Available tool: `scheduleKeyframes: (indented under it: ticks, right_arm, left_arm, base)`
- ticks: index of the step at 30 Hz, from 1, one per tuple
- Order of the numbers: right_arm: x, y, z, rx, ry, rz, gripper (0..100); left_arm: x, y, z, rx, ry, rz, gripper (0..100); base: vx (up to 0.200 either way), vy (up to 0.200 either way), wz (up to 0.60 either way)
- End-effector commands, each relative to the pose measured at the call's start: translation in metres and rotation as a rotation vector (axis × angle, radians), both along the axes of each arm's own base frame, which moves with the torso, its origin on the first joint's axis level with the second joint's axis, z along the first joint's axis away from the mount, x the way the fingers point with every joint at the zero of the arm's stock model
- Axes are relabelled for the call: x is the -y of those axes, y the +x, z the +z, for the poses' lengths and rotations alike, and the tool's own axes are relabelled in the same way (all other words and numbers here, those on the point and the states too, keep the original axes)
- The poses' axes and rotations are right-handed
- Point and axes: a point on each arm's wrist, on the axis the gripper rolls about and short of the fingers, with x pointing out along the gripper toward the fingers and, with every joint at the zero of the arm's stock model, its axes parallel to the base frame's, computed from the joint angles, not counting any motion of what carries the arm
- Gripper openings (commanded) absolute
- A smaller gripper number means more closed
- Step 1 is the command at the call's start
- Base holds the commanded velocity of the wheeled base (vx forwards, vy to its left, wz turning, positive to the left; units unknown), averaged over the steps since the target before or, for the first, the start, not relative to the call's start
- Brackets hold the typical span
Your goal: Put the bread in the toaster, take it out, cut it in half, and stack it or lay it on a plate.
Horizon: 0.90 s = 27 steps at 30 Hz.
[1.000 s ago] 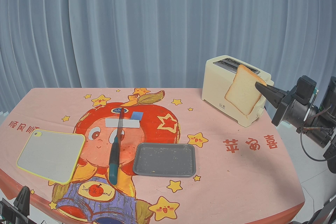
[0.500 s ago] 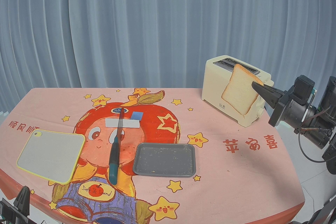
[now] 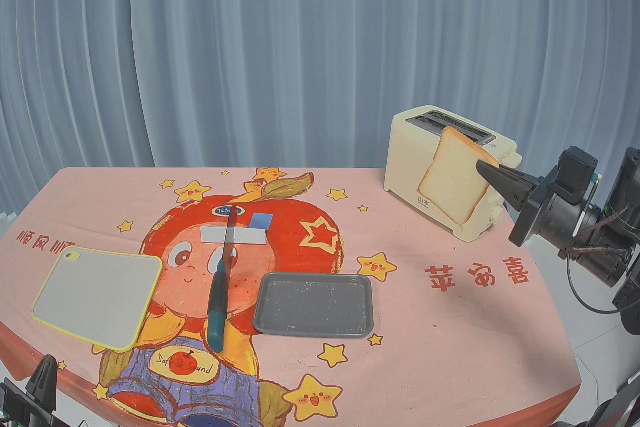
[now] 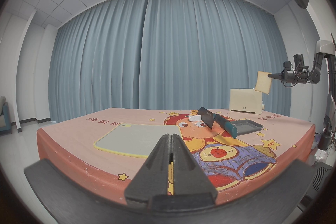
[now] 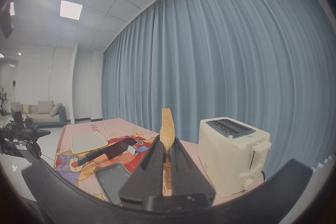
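My right gripper (image 3: 485, 169) is shut on a slice of bread (image 3: 453, 177), holding it upright in the air in front of the cream toaster (image 3: 421, 163) at the table's back right. In the right wrist view the bread (image 5: 167, 127) stands edge-on between the gripper (image 5: 166, 147) fingers, with the toaster (image 5: 231, 154) beside it, slots empty. My left gripper (image 4: 170, 149) is shut on nothing, low by the table's front left edge. A grey plate (image 3: 313, 304) lies at the front middle. A knife (image 3: 219, 287) with a teal handle lies left of it. The cutting board (image 3: 97, 296) is at the left.
A white card lies under the knife's blade and a blue card to the right of it on the printed pink tablecloth (image 3: 453, 328). A blue curtain hangs behind the table. The table's right and front areas are bare cloth.
My right gripper has carried the bread a little leftward, staying in front of the toaster. The left arm has not moved.
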Motion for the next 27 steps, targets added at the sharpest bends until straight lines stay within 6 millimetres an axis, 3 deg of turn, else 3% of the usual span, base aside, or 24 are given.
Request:
scheduleKeyframes:
  ticks: [1,27]
  right_arm:
    - [-0.0014,-0.0006,-0.0004,0.000,-0.001,0.007,0]
    - [-0.0018,-0.0015,-0.0002,0.007,-0.002,0.010,0]
  left_arm:
    - [0.0000,0.0006,-0.0051,-0.008,-0.001,0.000,0]
    - [0.0000,0.0006,-0.0051,-0.008,-0.004,0.000,0]
  base:
    - [0.000,0.000,0.00]
    - [0.000,0.000,0.00]
